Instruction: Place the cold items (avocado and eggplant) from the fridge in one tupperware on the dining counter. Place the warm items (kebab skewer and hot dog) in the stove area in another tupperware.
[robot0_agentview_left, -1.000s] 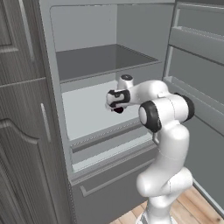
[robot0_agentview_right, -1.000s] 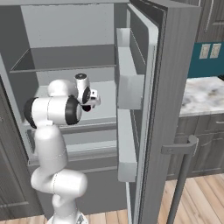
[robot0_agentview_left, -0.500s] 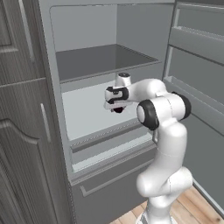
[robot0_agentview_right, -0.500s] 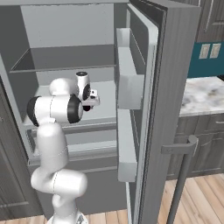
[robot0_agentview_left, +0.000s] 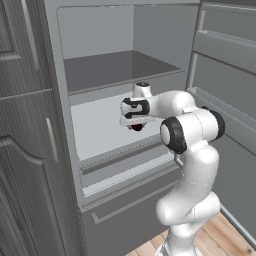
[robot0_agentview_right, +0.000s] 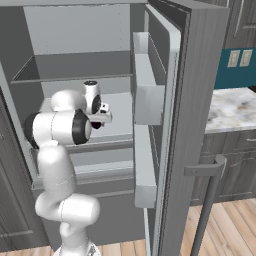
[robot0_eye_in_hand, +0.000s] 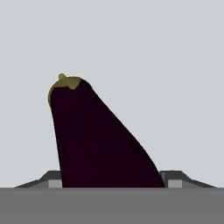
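The eggplant sits squarely between the 2 fingertips of the tool, its long axis running at a slant away from the hand with the green stem cap at the far end. The tool is closed on the thick end of the eggplant. From the left base view the tool reaches into the open fridge, the dark fruit just over the pale lower shelf. The open door's bins stand just right of the arm, leaving a narrow way out.
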